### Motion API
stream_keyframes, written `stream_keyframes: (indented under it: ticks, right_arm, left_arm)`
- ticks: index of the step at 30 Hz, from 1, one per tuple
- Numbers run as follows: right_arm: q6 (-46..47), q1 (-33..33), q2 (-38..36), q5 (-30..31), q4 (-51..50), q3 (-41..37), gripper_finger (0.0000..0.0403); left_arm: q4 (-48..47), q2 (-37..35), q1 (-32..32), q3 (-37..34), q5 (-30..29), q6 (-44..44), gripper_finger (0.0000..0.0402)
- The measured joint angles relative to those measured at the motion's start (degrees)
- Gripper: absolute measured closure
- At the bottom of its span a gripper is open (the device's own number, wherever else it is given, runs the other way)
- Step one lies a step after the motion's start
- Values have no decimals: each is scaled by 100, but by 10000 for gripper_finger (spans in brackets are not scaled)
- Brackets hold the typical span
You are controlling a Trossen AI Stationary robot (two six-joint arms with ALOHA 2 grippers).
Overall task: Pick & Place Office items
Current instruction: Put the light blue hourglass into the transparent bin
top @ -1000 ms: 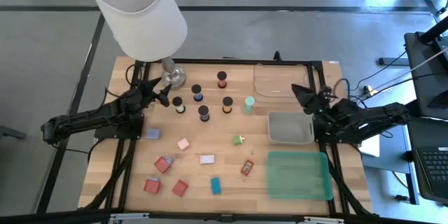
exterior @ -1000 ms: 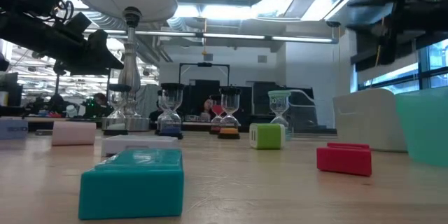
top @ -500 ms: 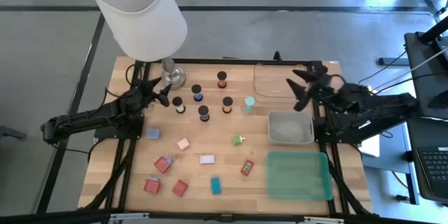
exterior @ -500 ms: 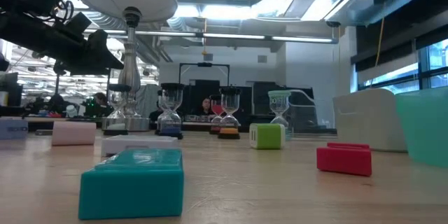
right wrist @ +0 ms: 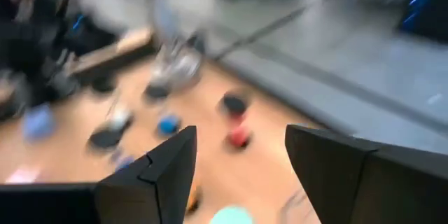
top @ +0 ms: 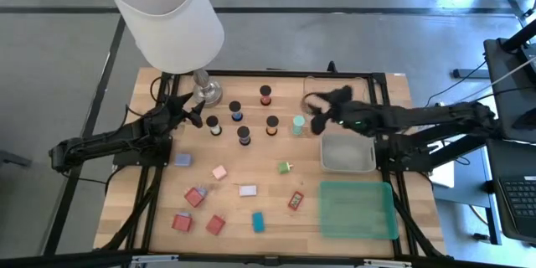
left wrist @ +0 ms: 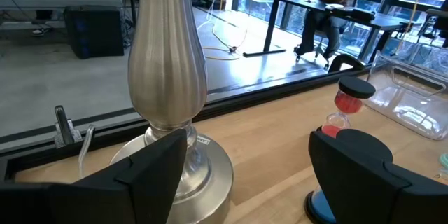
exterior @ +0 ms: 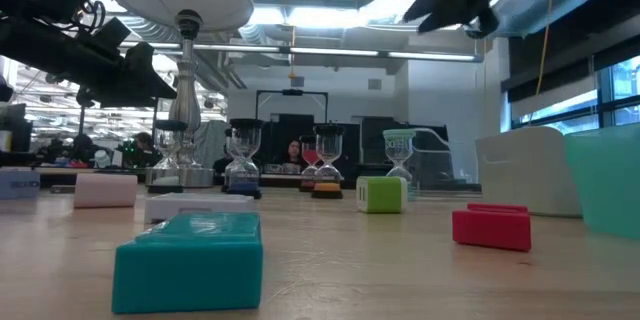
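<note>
The office items stand on the wooden table. Black-capped hourglasses point(top: 244, 134) and a mint one point(top: 298, 124) are at the far middle. Small blocks lie nearer: green point(top: 286, 167), pink point(top: 219, 172), white point(top: 248, 190), teal point(top: 258, 222) and red point(top: 195, 196). My right gripper point(top: 318, 113) hangs open in the air over the clear tray's left edge, just right of the mint hourglass, with nothing between its fingers point(right wrist: 150, 175). My left gripper point(top: 194, 113) waits open beside the lamp's metal base point(left wrist: 168, 77), holding nothing.
A big white-shaded lamp point(top: 172, 17) stands at the far left corner. A clear tray point(top: 343, 92), a grey tray point(top: 347, 152) and a green tray point(top: 357, 209) line the right side. Bare wood lies between the blocks and the near edge.
My right gripper has swung from the table's right edge toward the left, across the clear tray to the mint hourglass, rolling as it went. Its fingers hold nothing. No item has moved.
</note>
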Motion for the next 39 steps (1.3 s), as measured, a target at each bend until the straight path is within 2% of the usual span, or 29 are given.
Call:
stream_keyframes:
  ticks: [6,11,17,25,28,31,36,39]
  right_arm:
    - [940,-67,1137,-823,-1416,842,181]
    - [2381,-172,1784,-1391,-1616,1359,181]
    - [2729,-283,2348,-2023,-2094,1886,181]
    - [3408,-546,2634,-2900,-3847,2736,181]
    - [3904,-590,2718,-3068,-4484,3004,181]
    - [4315,-603,2730,-3026,-4705,3063,181]
    - [4333,-867,2829,-2749,-4358,3070,181]
    - [4366,-1123,2949,-3124,-4373,3060,181]
  left_arm:
    - [-1,1,-2,0,0,1,105]
    - [-2,1,0,0,0,1,105]
    - [-2,1,-2,0,0,1,105]
    - [-1,1,0,0,0,1,105]
    - [-1,1,0,0,0,1,105]
    - [-2,1,0,0,0,2,105]
    - [-2,1,0,0,0,1,105]
    - [-2,-1,0,0,0,1,105]
